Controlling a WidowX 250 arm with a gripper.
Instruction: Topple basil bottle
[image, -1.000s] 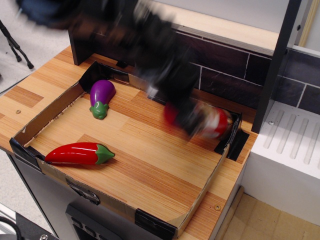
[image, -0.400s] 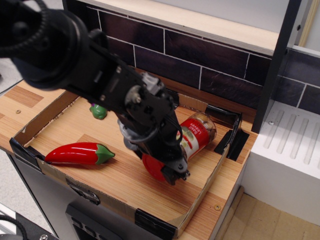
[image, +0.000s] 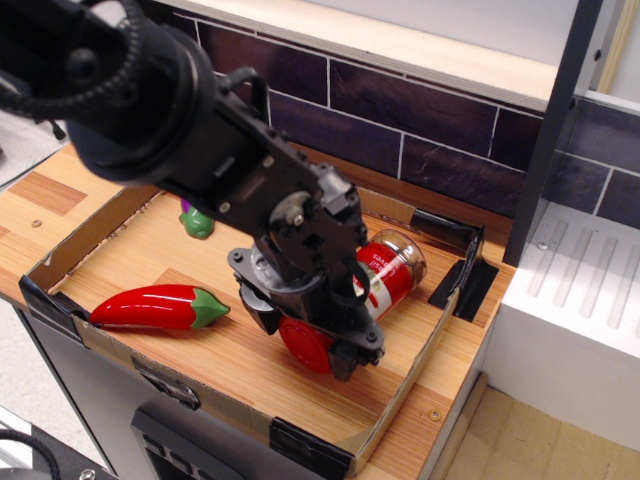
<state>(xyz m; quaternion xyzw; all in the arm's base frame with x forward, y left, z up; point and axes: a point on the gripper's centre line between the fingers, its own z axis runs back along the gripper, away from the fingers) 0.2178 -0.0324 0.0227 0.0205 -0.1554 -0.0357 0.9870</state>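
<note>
Basil bottle lies tipped on tabletop, red cap toward near edge, under gripper. Fingers' spacing cannot tell. Toppling looks done; release, retreat remain.

The black arm is extended from 10 o'clock toward 5 o'clock, wrist angled downward; the gripper is positioned low, its jaw state obscured.

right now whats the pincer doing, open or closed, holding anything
Pincer: down at the red cap end of the basil bottle, which lies tilted over in the tray; the arm hides the fingers, so open, closed or gripping cannot be told.
</note>
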